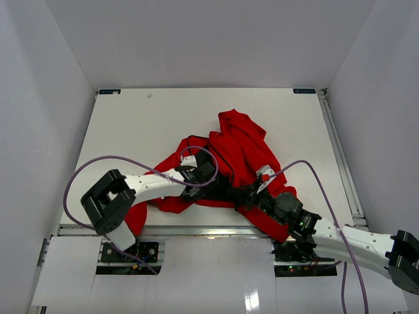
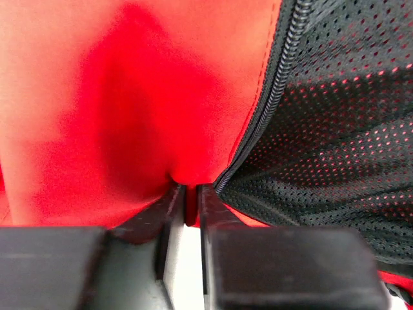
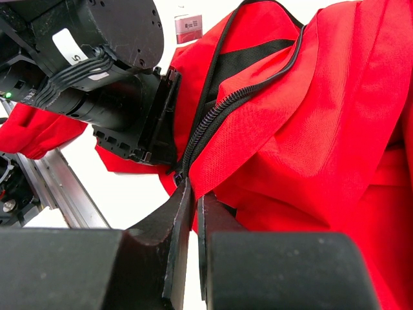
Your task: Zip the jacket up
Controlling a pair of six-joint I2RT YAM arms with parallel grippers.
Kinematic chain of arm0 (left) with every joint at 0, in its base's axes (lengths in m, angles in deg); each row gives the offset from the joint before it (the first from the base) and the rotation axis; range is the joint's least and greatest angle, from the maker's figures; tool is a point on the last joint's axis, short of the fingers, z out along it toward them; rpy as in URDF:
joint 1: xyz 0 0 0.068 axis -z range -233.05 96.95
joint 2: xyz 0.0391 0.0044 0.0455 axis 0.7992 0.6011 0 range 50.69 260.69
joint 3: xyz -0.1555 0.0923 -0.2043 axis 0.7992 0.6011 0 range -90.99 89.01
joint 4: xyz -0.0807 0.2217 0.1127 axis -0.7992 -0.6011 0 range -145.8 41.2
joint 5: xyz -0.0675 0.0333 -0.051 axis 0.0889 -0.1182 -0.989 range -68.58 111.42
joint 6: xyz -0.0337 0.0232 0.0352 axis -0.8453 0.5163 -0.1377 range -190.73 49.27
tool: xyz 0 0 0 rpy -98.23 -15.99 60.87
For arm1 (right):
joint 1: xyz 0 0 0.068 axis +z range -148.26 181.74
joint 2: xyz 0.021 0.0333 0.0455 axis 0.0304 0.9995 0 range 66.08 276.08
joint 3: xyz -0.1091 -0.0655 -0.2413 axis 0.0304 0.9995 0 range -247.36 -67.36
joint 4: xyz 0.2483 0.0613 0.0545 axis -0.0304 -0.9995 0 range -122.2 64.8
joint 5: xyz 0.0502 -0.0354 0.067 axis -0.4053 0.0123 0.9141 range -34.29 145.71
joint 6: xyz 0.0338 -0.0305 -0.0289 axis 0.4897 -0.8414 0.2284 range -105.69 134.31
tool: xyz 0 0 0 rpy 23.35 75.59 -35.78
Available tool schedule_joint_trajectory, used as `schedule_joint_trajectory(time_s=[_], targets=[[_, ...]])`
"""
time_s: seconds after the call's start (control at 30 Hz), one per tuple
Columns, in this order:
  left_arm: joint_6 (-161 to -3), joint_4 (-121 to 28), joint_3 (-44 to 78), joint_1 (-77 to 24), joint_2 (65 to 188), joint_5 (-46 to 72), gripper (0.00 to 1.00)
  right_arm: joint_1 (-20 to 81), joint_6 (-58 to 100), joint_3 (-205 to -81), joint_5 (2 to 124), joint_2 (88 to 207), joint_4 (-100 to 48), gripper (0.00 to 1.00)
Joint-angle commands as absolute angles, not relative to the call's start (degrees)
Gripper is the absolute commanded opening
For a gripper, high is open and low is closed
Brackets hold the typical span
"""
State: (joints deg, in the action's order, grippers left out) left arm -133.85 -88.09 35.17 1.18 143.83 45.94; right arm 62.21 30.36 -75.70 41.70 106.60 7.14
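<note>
The red jacket (image 1: 242,144) lies crumpled on the white table (image 1: 144,124). My left gripper (image 1: 224,188) is at its near edge, shut on a fold of red fabric (image 2: 190,184) just left of the dark zipper teeth (image 2: 271,97); black mesh lining (image 2: 335,129) shows to the right. My right gripper (image 1: 247,196) meets it from the right. Its jaws (image 3: 193,194) are shut on the jacket's hem at the lower end of the zipper (image 3: 219,113). The left gripper's black body (image 3: 122,84) sits close beside it. The zipper slider is not clearly visible.
Metal rails run along the table's near edge (image 1: 196,229) and right edge (image 1: 340,157). Purple cables (image 1: 85,170) loop over both arms. A white bracket sits on the right wrist. White walls enclose the table.
</note>
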Motion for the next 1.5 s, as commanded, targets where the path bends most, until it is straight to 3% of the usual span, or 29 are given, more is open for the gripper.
schedule_joint_trajectory(time_s=[0.0,0.43,0.67,0.87,1.1,1.2,1.4,1.43,1.47], targets=[[-134.05,-89.15,36.94,1.44,140.87,46.96,0.2,62.39,29.73,-75.72,40.59,106.13,8.73,0.08],[-133.57,-92.04,36.02,1.35,139.99,47.96,0.33,62.39,29.6,-76.41,40.68,106.86,8.64,0.08],[-133.22,-92.04,35.66,1.35,139.57,48.08,0.27,62.48,29.57,-76.41,40.64,107.3,8.67,0.08],[-132.92,-92.21,35.57,1.35,138.42,48.39,0.15,62.48,29.52,-76.24,40.59,107.3,8.82,0.08],[-132.79,-92.57,35.66,1.35,137.28,48.76,0.14,62.4,29.52,-76.07,40.59,107.39,8.9,0.08],[-132.13,-92.45,35.91,1.35,136.98,48.67,0.0,62.42,29.6,-75.94,40.68,107.39,8.94,0.08],[-130.32,-92.78,37.05,1.35,134.02,50.53,0.0,62.39,29.57,-76.49,41.28,109.06,8.99,0.08],[-130.34,-92.74,37.37,1.29,133.23,50.59,0.04,62.39,29.54,-76.69,41.44,109.28,9.03,0.08],[-130.39,-92.49,37.91,1.15,132.15,50.34,0.14,62.39,29.58,-76.93,41.59,109.82,9.13,0.08]])
